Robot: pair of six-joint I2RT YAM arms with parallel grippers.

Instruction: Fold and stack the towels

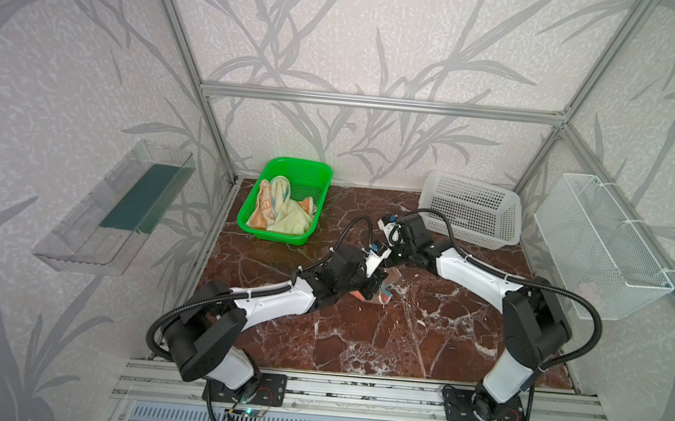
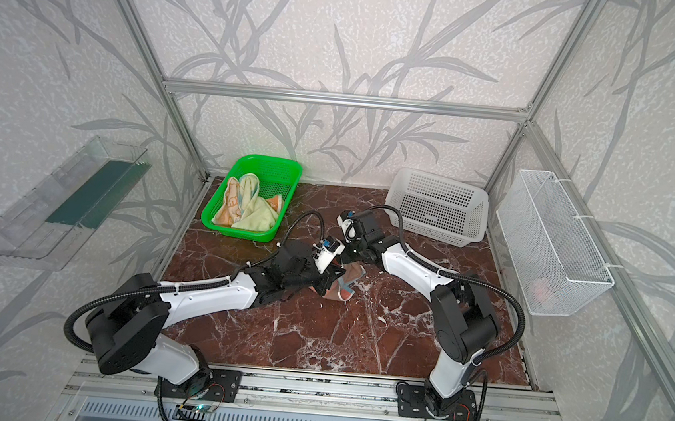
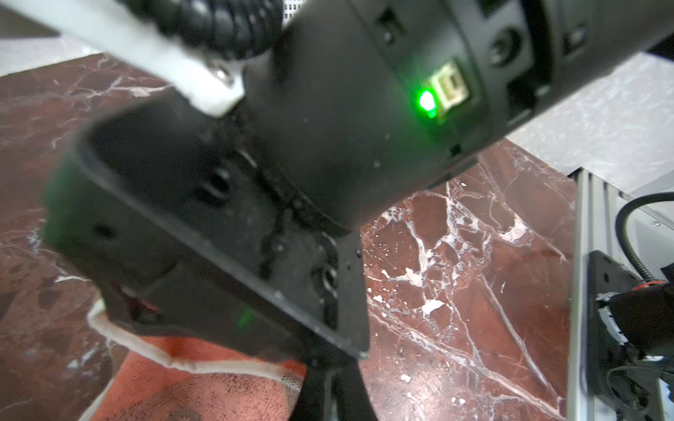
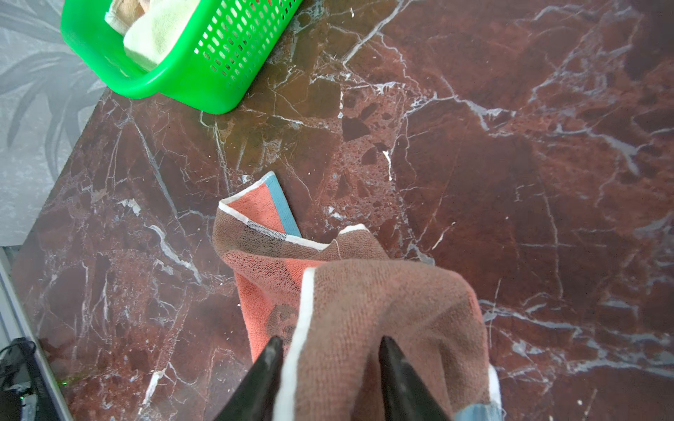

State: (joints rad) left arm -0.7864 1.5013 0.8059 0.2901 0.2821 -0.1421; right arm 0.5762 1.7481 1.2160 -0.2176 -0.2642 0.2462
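Marble table (image 4: 510, 145), bear towel (image 4: 364, 310) between right tool (image 4: 330, 340) fingers

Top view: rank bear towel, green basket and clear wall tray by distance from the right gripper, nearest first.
1. bear towel: centre, lying between the jaws of the right gripper.
2. green basket: back left.
3. clear tray: on the left wall, well beyond the basket.

pale walls (image 1: 384, 36) with grey leaf shapes are standing all around. silver metal bars (image 1: 378, 102) are running along the corners. a dark red stone table (image 1: 378, 340) with white lines is shining a little. a clear plastic shelf (image 1: 89, 215) is hanging on the left wall, a white wire basket (image 1: 600, 243) on the right. a white plastic basket (image 1: 469, 210) is standing upright at the back.
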